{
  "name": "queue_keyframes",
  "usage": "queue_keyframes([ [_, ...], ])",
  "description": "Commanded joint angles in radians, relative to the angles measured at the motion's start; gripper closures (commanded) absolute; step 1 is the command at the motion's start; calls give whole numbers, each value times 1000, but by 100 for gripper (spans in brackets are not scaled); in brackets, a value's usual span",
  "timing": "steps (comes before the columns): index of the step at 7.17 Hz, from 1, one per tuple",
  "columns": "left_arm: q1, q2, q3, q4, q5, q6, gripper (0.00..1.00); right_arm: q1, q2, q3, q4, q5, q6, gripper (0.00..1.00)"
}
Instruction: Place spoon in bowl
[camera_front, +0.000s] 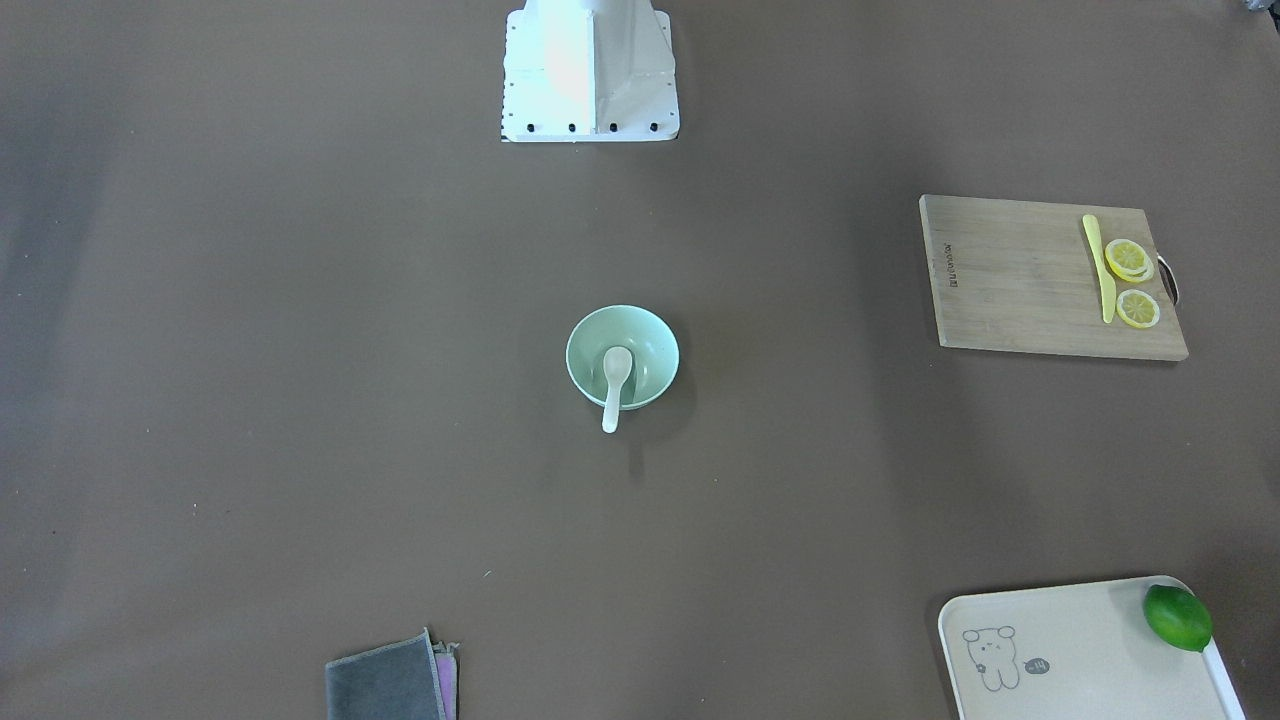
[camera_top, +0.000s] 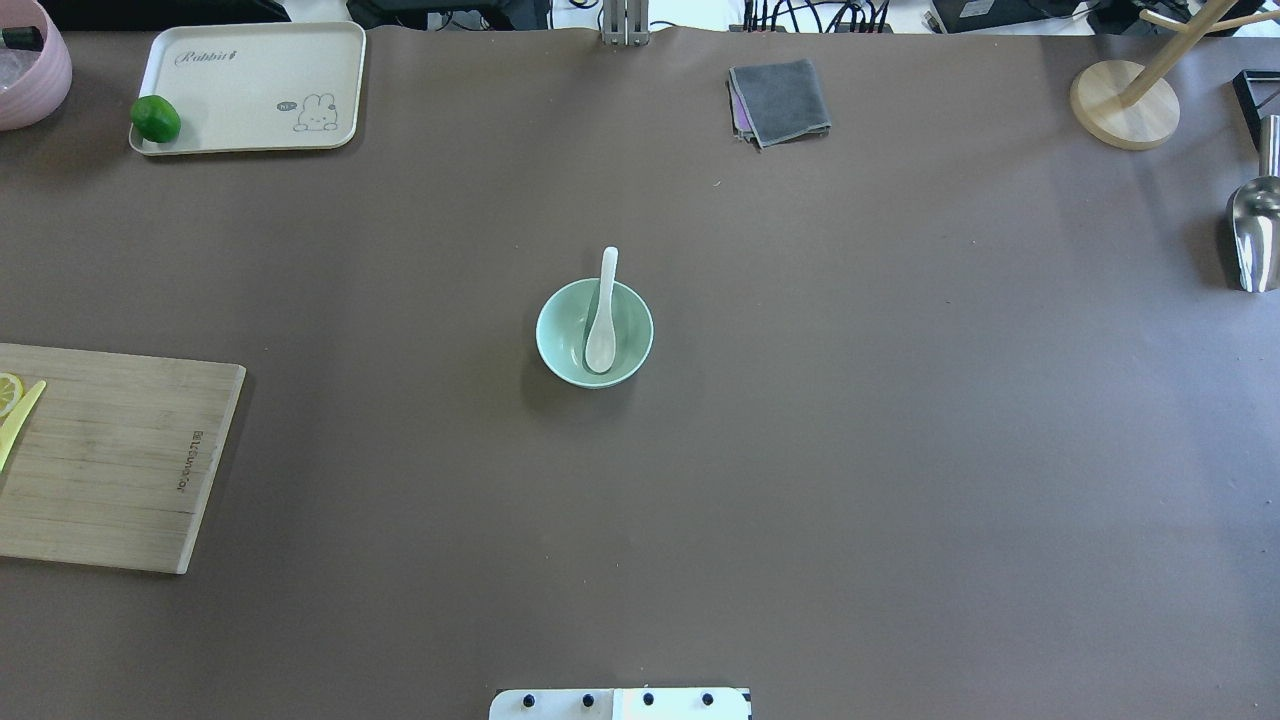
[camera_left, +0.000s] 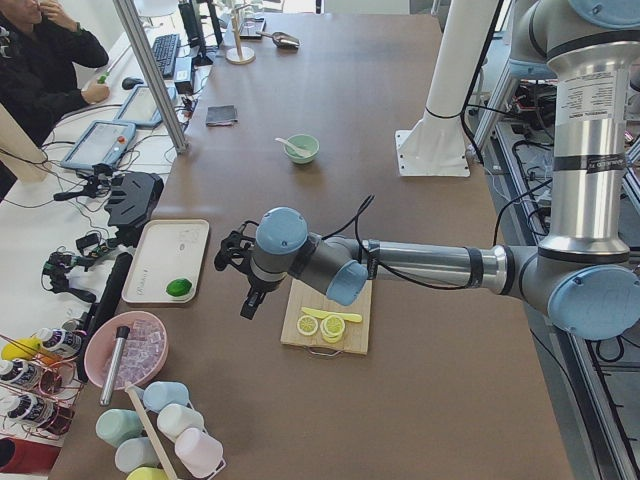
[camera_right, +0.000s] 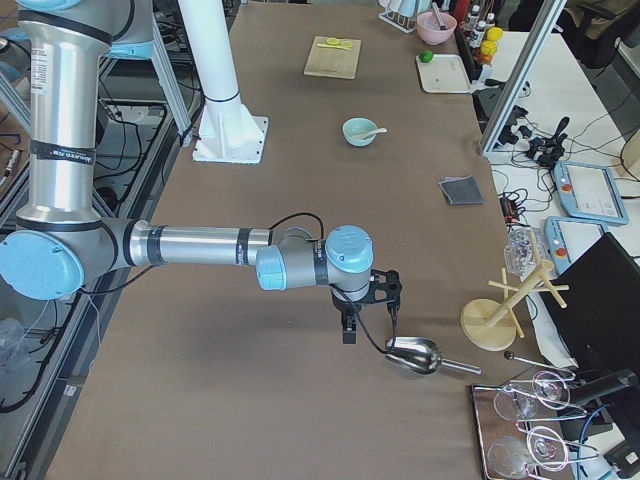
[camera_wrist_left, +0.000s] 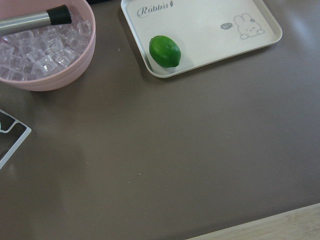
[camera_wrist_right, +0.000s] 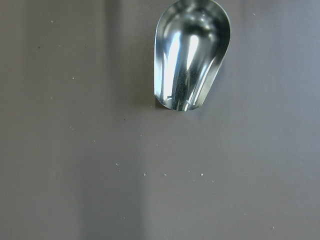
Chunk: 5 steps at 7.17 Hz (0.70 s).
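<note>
The pale mint-green bowl (camera_front: 645, 338) stands at the middle of the table. The white spoon (camera_front: 614, 382) lies in it, scoop on the bottom and handle leaning over the rim on the far side from the robot. Both also show in the overhead view: the bowl (camera_top: 558, 335) and the spoon (camera_top: 603, 318). My left gripper (camera_left: 247, 305) hangs far off over the table's left end, near the cutting board. My right gripper (camera_right: 368, 328) hangs over the right end, above a metal scoop. They show only in the side views, and both are open.
A wooden cutting board (camera_top: 110, 460) with lemon slices and a yellow knife (camera_front: 1100, 268) lies at the left. A tray (camera_top: 250, 90) holds a lime (camera_top: 156, 118). A grey cloth (camera_top: 780, 100), a metal scoop (camera_top: 1255, 235), a wooden stand (camera_top: 1122, 103) and a pink ice bowl (camera_wrist_left: 47, 45) sit around the edges.
</note>
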<state>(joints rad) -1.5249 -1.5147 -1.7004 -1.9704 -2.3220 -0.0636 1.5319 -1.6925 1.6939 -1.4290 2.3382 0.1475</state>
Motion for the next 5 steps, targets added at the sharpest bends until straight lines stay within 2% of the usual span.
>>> queue_keyframes([
  [1, -9, 4, -82, 192, 160, 121, 2, 2, -4, 3, -37, -5, 7, 0],
  [2, -11, 1, -90, 270, 149, 137, 2, 2, -3, 4, -45, -5, 9, 0],
  [4, -11, 30, -61, 265, 17, 87, 2, 2, 17, 12, -117, -7, 9, 0],
  [5, -11, 37, -62, 263, 6, 70, 2, 1, 13, 16, -119, -2, 9, 0],
])
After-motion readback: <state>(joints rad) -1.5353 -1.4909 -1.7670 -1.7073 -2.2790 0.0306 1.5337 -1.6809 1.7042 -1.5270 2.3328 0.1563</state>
